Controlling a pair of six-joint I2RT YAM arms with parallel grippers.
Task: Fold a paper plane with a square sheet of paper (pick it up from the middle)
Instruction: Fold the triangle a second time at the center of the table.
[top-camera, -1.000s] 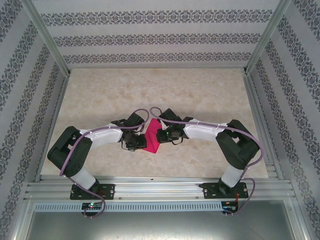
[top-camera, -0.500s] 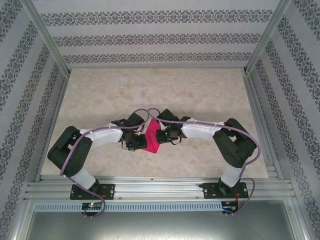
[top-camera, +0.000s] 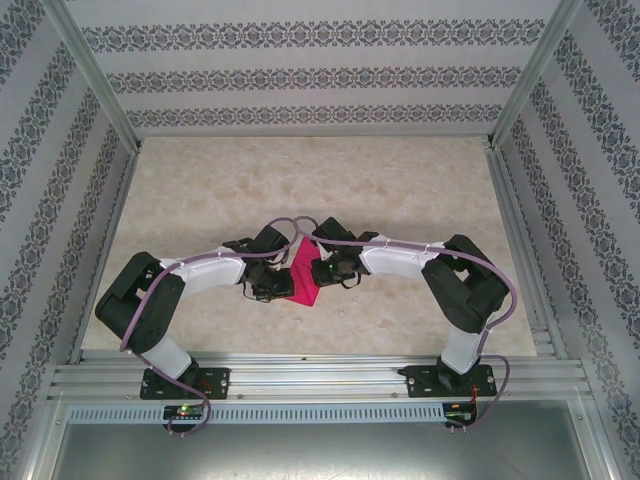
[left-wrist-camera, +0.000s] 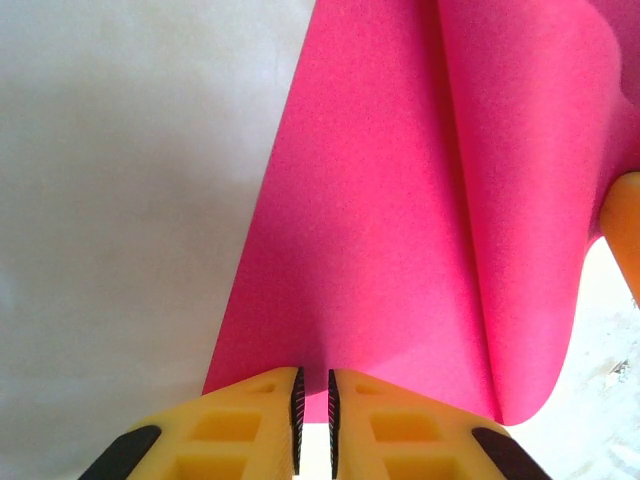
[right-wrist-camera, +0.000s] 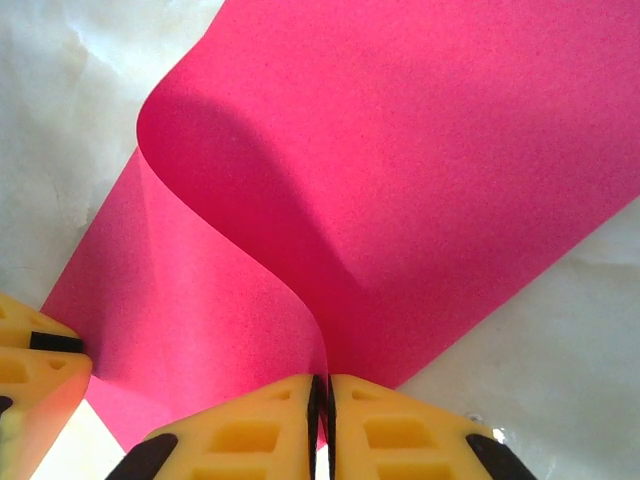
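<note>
Yellow-padded left gripper (left-wrist-camera: 313, 415) slightly open over the paper (left-wrist-camera: 380, 230) at its near edge, right gripper (right-wrist-camera: 321, 410) clamped tight on a curled-up edge, pink sheet bowing between the two, low over the table (top-camera: 200, 190), near-middle.

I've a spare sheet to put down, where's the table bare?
The far half of the table, from the back wall to the arms, is bare, as is the near strip between their bases. It is crowded mid-table, where the left gripper is slightly open at the square sheet of paper and the right gripper pinches it.
</note>
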